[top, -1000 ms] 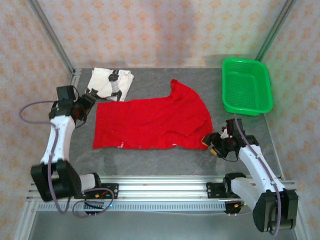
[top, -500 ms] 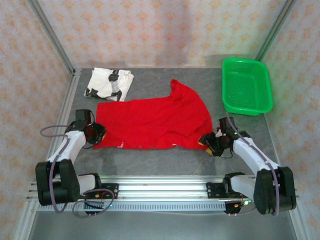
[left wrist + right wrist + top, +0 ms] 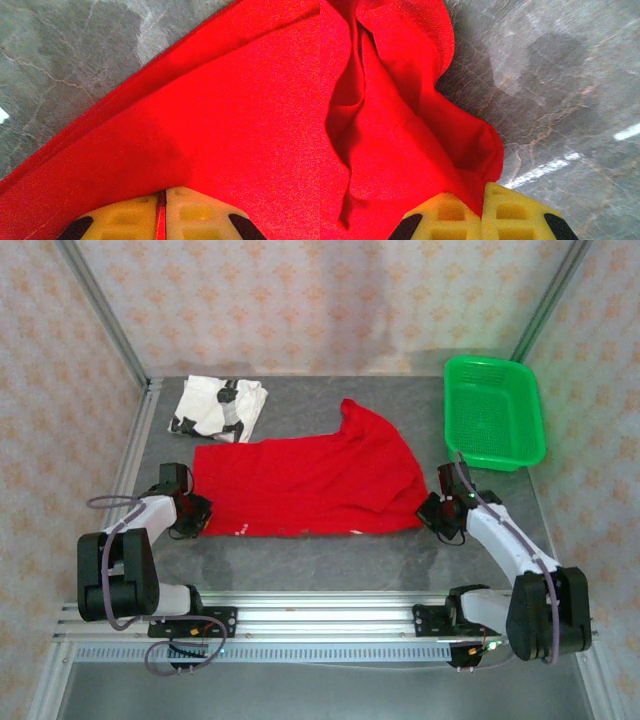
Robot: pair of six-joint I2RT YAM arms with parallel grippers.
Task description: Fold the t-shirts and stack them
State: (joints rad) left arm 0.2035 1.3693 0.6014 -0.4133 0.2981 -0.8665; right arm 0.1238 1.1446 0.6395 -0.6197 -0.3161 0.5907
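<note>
A red t-shirt (image 3: pixel 310 485) lies spread flat on a grey, marbled table (image 3: pixel 330 560). Its long axis runs from side to side, stretched between the two sets of jaws. Its near edge is almost straight, and one peak of cloth points toward the far wall.

The left gripper (image 3: pixel 195 512) is clamped onto the shirt's near left corner. In the left wrist view, the yellow pads (image 3: pixel 130 217) are pressed together with a thin line of red cloth pinched between them. The cloth fans out ahead of the jaws, and bare table shows beyond its hem.

The right gripper (image 3: pixel 432 512) is clamped onto the shirt's near right corner. In the right wrist view, its yellow pads (image 3: pixel 517 215) meet around a rumpled fold of red. The cloth bunches to the left of the jaws, and bare table lies ahead and to the right.

A white t-shirt (image 3: pixel 220 408) with black markings lies folded well beyond the left jaws, at the far left corner, just apart from the red one. A green basket (image 3: pixel 493 412) sits beyond the right jaws, at the far right. Pale patterned walls (image 3: pixel 300 300) enclose the table, and a metal rail (image 3: pixel 320 612) runs along its near edge.
</note>
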